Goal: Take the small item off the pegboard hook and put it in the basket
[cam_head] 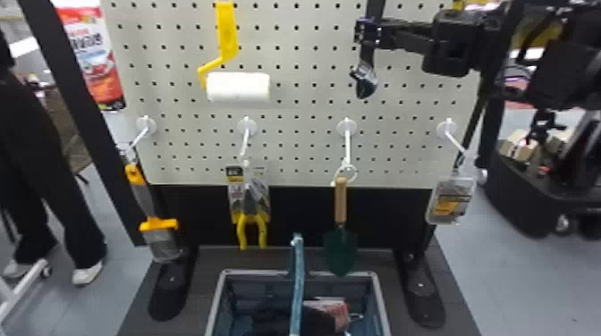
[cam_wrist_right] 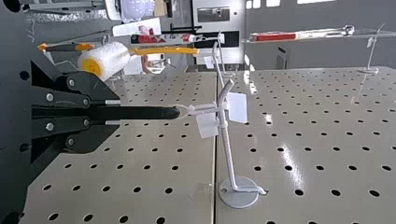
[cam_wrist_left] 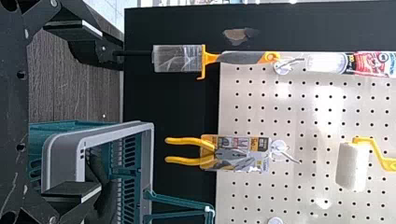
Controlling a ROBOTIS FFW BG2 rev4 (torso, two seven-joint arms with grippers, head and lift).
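In the head view my right gripper [cam_head: 363,34] is at the pegboard's upper right, shut on a black long-handled item [cam_head: 366,84] whose wider end hangs below the fingers. The right wrist view has that gripper [cam_wrist_right: 113,113] closed around the black handle [cam_wrist_right: 149,113]; a pale loop at the handle's tip joins it to the white hook [cam_wrist_right: 226,140]. Below the board stands the basket [cam_head: 381,295], its handle upright and dark items inside. In the left wrist view my left gripper [cam_wrist_left: 88,111] is open with nothing between its fingers, near the basket rim [cam_wrist_left: 148,140].
A scraper [cam_head: 146,201], packaged yellow-handled pliers [cam_head: 252,210], a green trowel [cam_head: 340,250] and a small package [cam_head: 451,201] hang on the lower hooks. Above them is a paint roller [cam_head: 238,87]. The board's black legs stand either side of the basket.
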